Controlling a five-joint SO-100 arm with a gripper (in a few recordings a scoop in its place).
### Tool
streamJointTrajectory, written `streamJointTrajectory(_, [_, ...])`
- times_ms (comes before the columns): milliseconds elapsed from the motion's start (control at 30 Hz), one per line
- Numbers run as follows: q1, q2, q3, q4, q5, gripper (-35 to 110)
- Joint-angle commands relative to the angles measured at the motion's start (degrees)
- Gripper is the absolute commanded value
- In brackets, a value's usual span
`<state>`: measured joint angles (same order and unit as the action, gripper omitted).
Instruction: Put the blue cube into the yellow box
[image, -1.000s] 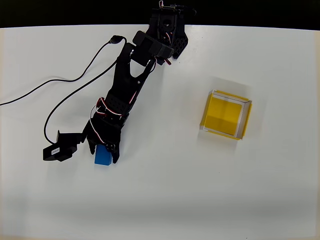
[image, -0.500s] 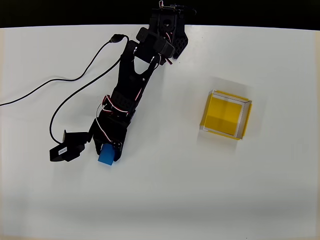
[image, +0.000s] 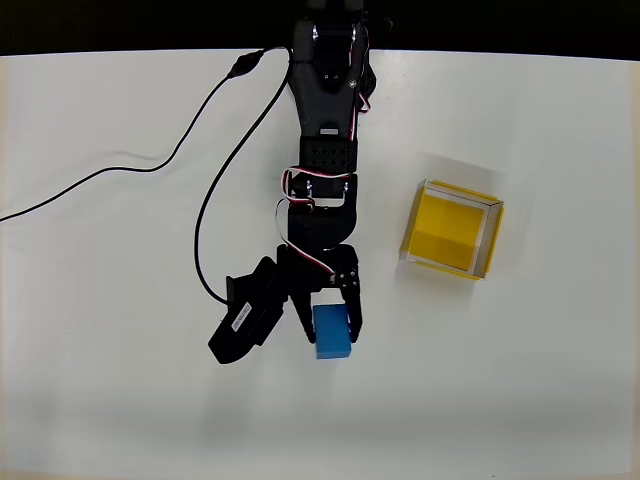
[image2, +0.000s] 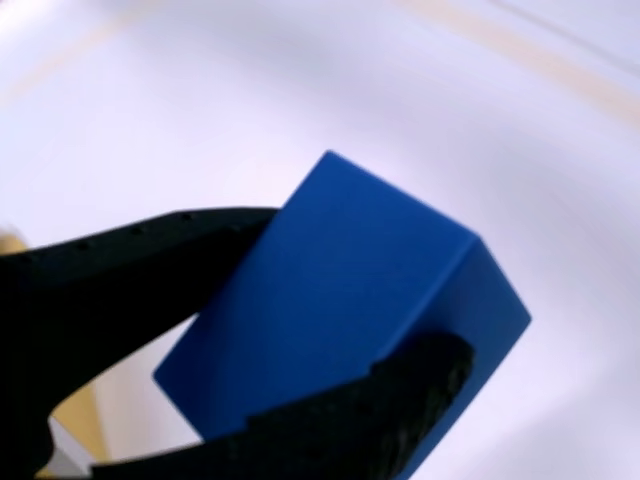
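Note:
The blue cube (image: 331, 332) hangs between the black fingers of my gripper (image: 329, 325), which is shut on it, near the middle of the white table in the overhead view. Up close in the wrist view the blue cube (image2: 340, 310) sits tilted, with my gripper (image2: 330, 330) clamped on two of its sides. The yellow box (image: 452, 229) stands open on the table to the upper right of the cube, about a box width away from the arm. Its floor is bright yellow and its thin walls are pale.
The black arm (image: 325, 130) reaches down from its base at the table's top edge. A black cable (image: 150, 165) curls across the left half of the table. The wrist camera housing (image: 243, 322) sticks out left of the gripper.
The arm has swung to the right with the blue cube in the gripper, from the left part of the table to near the middle, closer to the yellow box.

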<state>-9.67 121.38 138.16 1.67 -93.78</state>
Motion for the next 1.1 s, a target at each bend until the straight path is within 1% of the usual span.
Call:
streamJointTrajectory(0, [-9.05,11.78,0.97,1.41,1.85,17])
streamJointTrajectory(233, [-22.85,17.40,6.06,3.60,9.32,18])
streamJointTrajectory(367, [-28.56,18.37,5.89,5.45,13.97,18])
streamJointTrajectory(567, [-32.52,18.98,4.57,10.90,20.83,19])
streamJointTrajectory(700, [-34.89,20.39,2.64,19.60,26.37,19])
streamJointTrajectory(767, [-35.86,19.95,2.37,21.88,27.95,19])
streamJointTrajectory(933, [-36.56,17.58,3.43,25.58,30.67,19])
streamJointTrajectory(1067, [-36.83,15.47,5.19,25.31,31.55,19])
